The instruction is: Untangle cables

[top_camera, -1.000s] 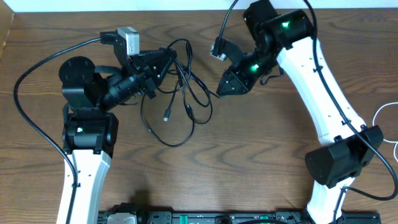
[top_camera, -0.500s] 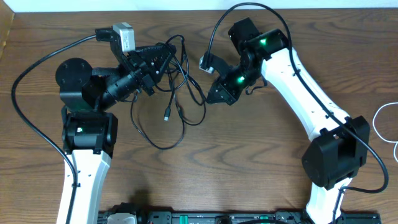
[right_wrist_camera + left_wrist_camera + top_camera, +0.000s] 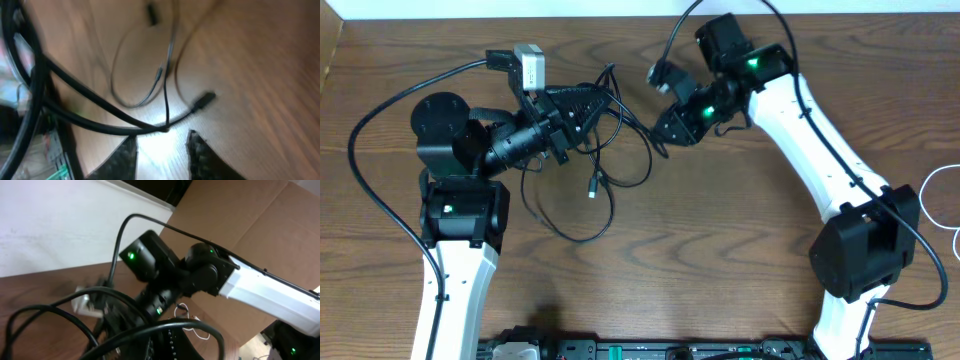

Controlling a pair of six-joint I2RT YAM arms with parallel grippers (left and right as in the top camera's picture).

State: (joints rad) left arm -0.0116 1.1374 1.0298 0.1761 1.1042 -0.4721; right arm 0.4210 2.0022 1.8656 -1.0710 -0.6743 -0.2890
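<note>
From overhead, my left end effector [image 3: 588, 102] is pressed together on the cables [image 3: 592, 187], which bunch at its tip near the far side of the table [image 3: 720, 260]. From that bunch, black loops fall toward me and hang in the air above the wood, with a small plug [image 3: 591, 190] inside the largest loop. My right end effector [image 3: 663, 130] sits just beside the right edge of the tangle, pointing toward it.

In the left wrist view, black cables [image 3: 185, 323] curve across the bottom of the picture, close to the lens. My own fingers are too dark and hidden to make out here. Beyond the loops, my right arm [image 3: 270, 287] reaches in.

In the right wrist view, my right end effector [image 3: 162, 152] is spread, its fingertips [image 3: 200, 152] apart with only bare table [image 3: 250, 75] between them. A dark cable [image 3: 100, 122] crosses just past the tips, and a thinner strand drops down to meet it. A plug [image 3: 202, 100] hangs in the air nearby. The picture is blurred.
</note>
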